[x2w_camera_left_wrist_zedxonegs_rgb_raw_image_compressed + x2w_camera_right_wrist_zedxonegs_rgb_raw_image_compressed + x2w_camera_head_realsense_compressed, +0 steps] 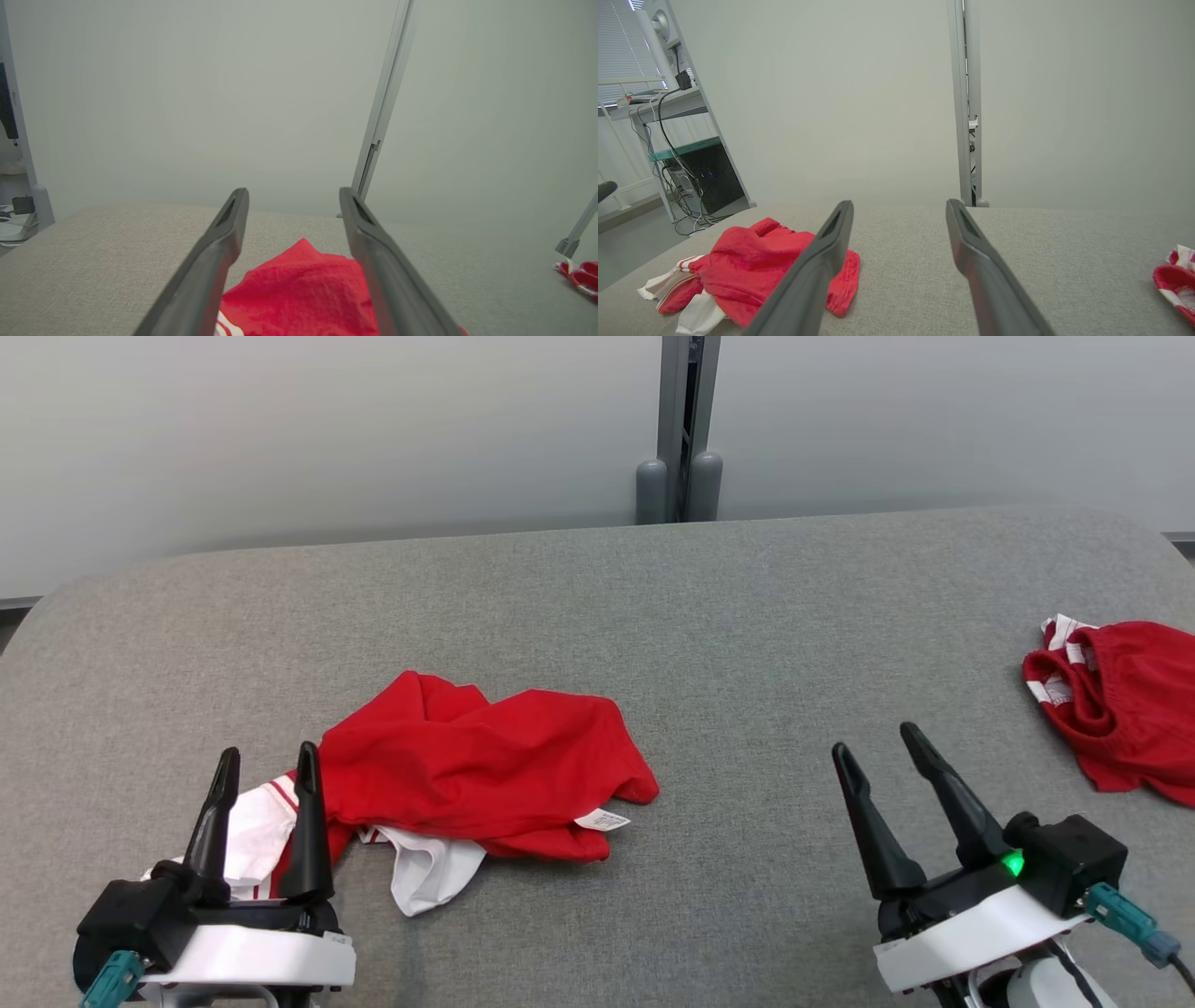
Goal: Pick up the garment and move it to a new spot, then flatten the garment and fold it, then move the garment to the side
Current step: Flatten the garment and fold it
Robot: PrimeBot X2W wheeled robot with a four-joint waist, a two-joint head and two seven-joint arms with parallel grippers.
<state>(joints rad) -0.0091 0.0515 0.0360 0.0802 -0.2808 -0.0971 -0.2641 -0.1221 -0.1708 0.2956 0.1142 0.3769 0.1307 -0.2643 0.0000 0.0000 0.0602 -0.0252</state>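
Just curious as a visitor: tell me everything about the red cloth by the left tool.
The red garment is soft fabric, crumpled in a loose heap on the grey surface. White parts with red stripes poke out at its near left; a small white label shows at its near edge. The open left tool stands at its left end; contact unclear.

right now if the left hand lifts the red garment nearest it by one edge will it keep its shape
Probably floppy: the red garment lies in soft folds on the table, so it should drape. It looks thin, likely light. Pushed, it would probably bunch on that coarse surface rather than slide.
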